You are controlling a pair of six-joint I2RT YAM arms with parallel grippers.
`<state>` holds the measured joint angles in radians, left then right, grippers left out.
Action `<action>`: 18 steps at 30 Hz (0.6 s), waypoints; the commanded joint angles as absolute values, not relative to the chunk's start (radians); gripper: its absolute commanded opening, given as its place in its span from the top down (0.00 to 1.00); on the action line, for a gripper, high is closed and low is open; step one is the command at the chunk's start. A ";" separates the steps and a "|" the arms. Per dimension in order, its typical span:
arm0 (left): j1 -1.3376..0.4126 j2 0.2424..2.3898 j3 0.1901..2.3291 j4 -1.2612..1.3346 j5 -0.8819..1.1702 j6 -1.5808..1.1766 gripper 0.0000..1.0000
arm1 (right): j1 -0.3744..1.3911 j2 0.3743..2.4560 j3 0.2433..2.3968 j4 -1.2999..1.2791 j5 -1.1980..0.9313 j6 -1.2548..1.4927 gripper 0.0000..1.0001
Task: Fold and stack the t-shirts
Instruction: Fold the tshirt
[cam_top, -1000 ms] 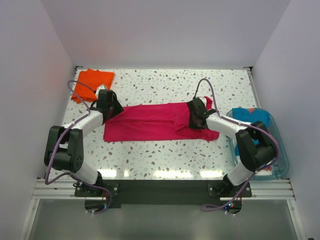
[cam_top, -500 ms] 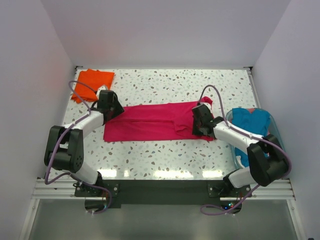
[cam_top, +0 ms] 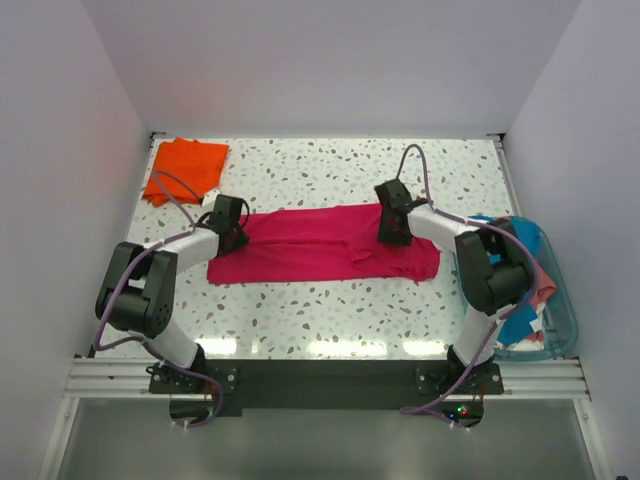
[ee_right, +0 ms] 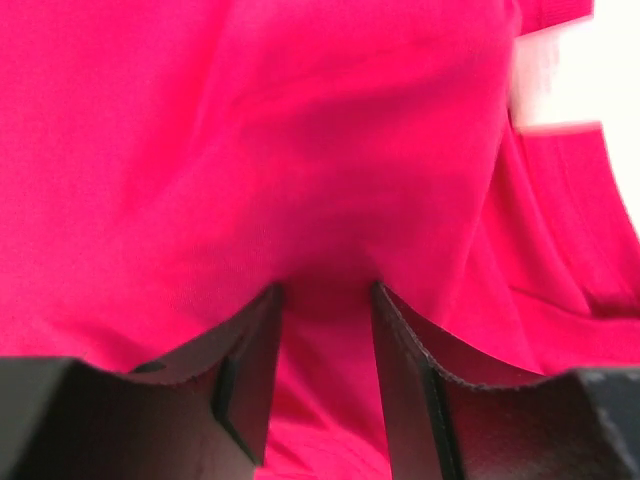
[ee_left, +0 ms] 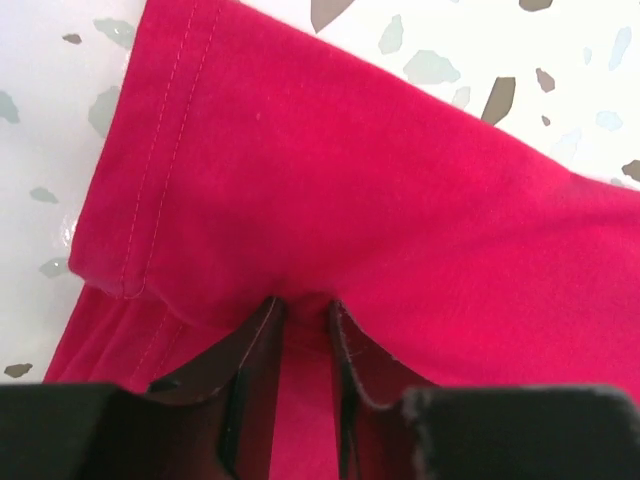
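No writing, label, brand, number or sign can be read in any of the three views

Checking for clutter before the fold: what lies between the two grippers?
Only the red shirt, spread flat from the left gripper to the right gripper. The top view shows nothing else on that stretch.

On the bench (cam_top: 320, 170) a spread t-shirt (cam_top: 320, 245) lies left to right across the middle, with a folded t-shirt (cam_top: 185, 168) behind it in the far left corner, well apart. The left arm (cam_top: 185, 243) reaches its left end and the right arm (cam_top: 440, 225) a spot right of its centre, jaws on the cloth. A tub (cam_top: 565, 335) with t-shirts (cam_top: 516, 324) heaped in it stands at the right edge.
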<state>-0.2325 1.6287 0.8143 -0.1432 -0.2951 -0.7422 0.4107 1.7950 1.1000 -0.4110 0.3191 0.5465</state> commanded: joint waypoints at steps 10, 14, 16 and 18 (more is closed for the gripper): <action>-0.370 1.503 0.594 -0.135 -0.299 -0.951 0.77 | 0.327 2.299 1.777 -0.589 0.203 0.382 0.52; -0.451 1.401 0.470 -0.100 -0.197 -1.061 0.76 | 0.337 2.494 2.105 -0.632 0.088 0.280 0.46; -0.507 1.364 0.405 -0.055 -0.143 -1.115 0.73 | 0.368 2.566 2.294 -0.656 0.069 0.224 0.39; -0.590 1.315 0.388 -0.040 -0.130 -1.156 0.63 | 0.393 2.650 2.414 -0.682 0.049 0.155 0.31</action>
